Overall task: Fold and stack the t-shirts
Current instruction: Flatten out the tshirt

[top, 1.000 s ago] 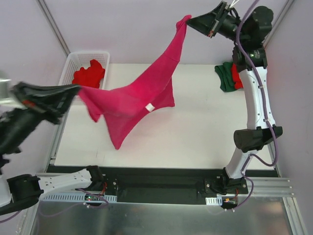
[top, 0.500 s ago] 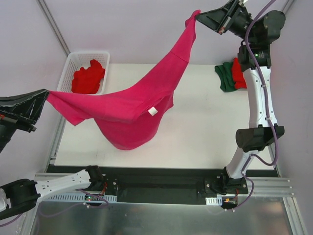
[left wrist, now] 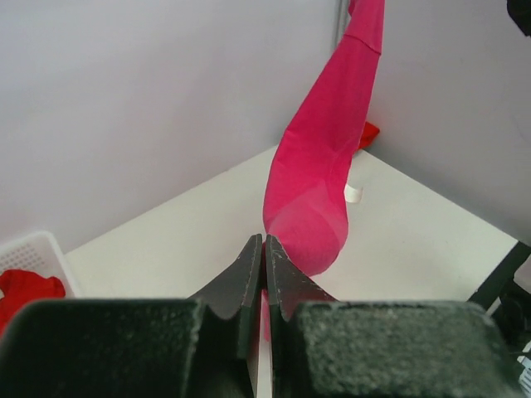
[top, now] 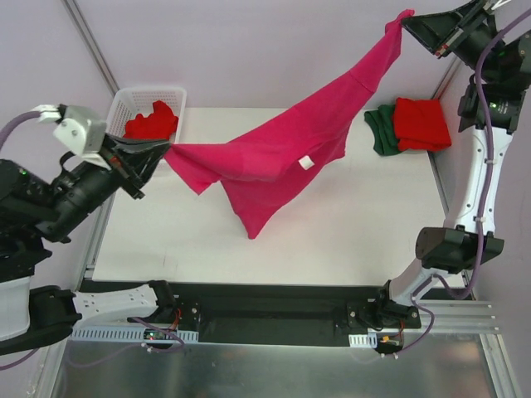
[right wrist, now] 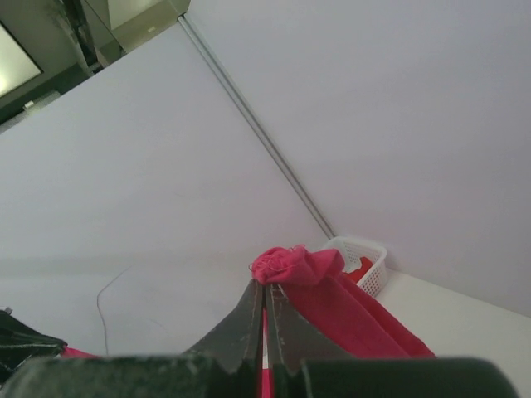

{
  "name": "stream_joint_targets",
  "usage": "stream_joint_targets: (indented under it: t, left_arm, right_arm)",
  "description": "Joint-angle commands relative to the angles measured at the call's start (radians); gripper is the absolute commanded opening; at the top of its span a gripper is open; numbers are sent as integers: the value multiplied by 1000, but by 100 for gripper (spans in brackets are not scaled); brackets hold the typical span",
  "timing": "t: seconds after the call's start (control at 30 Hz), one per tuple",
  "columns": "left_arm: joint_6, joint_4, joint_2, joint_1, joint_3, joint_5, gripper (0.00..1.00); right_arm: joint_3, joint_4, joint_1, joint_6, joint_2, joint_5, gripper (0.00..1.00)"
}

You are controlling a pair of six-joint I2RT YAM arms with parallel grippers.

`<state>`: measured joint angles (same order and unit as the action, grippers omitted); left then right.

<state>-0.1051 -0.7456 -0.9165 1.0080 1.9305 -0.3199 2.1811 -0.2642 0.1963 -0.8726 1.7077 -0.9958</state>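
my left gripper [top: 163, 150]: jaws pressed together on one corner of the soft magenta-pink short-sleeved t-shirt [top: 274, 157]. From the left wrist cam you can see a thin sliver of pink squeezed between my fingers, so yeah, it's pinching cloth.

my right gripper [top: 407, 23]: also clamped tight, way up high at the far right. There's a little bunched wad of the same pink shirt right at the fingertips [right wrist: 254, 308].

where the pink shirt is: strung between my two grippers like a hammock, off the white tabletop [top: 348, 232]. It runs from the left jaws low on the left side up to the right jaws, and the middle sags into a point that hangs down over the table. I can't tell if that point touches the surface.

small white tag [top: 307, 163]: sticking out of the pink cloth, roughly mid-span on the sagging part.

left wrist view: the shirt stretches away from my jaws as a long narrowing band climbing toward the top right.

folded bright red t-shirt [top: 421, 123]: sitting at the far right edge of the table, overlapping the dark green t-shirt [top: 380, 131], which pokes out on its left side.

white plastic lattice basket [top: 124, 101]: far left corner, just beside my left gripper, with a crumpled bright red t-shirt [top: 152, 124] inside.
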Motion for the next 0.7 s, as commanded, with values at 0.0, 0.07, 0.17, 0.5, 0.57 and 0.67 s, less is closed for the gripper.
stream_joint_targets:
  t: [0.0,0.07,0.17,0.5,0.57,0.67]
  left_arm:
    - [39,58,-18,3,22,110,0]
    - [44,63,-27,3,24,123,0]
    - [41,64,-32,3,16,116,0]
    - [-76,69,54,3,-31,-154,0]
    - [-108,66,83,3,-18,-206,0]
    - [-143,52,85,3,39,-222,0]
  right_arm:
    - [19,8,-1,63,-140,-3,1]
    - [42,65,-1,102,-140,9,1]
    - [68,79,-4,95,-109,14,1]
    - [205,102,-236,124,215,37,1]
    - [335,131,-296,106,369,57,1]
    - [435,30,-325,5,428,86,1]
